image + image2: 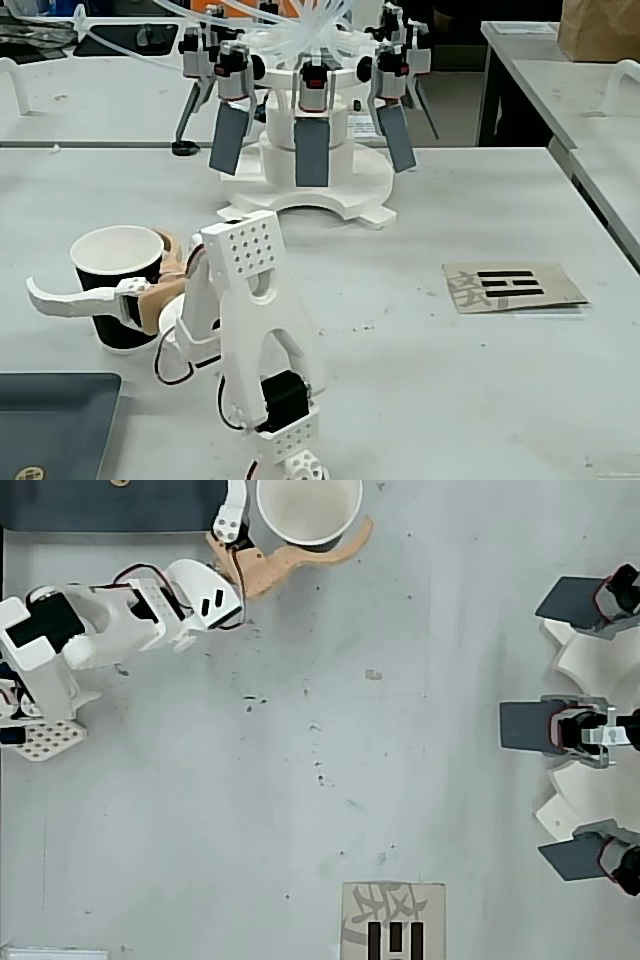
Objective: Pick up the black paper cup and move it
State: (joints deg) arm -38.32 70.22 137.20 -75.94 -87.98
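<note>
the black paper cup (118, 285) stands upright on the grey desk (450, 380) at the left side of the fixed view, its white rim and white inside facing up; in the overhead view the same cup (308, 510) sits at the top edge of the picture, a little left of centre. the white arm (250, 330) rises from its base near the bottom of the fixed view and reaches left toward the cup. its claw (85, 300) is spread around the cup: a white finger curves across the cup's near side, and a tan finger lies along its right side. in the overhead view the claw (305, 525) shows the tan finger wrapping under the cup's rim and out to its right, while the white finger sits at the cup's left. whether the fingers actually press the cup wall i cannot tell, though they lie very close on both sides. a dark tray (50, 425) lies at the near left corner of the fixed view, just beside the arm's base. a piece of cardboard with black bars (512, 287) lies flat on the desk well to the right. at the far side stands a white device with several grey paddles (312, 140), with clear tubes above it.
</note>
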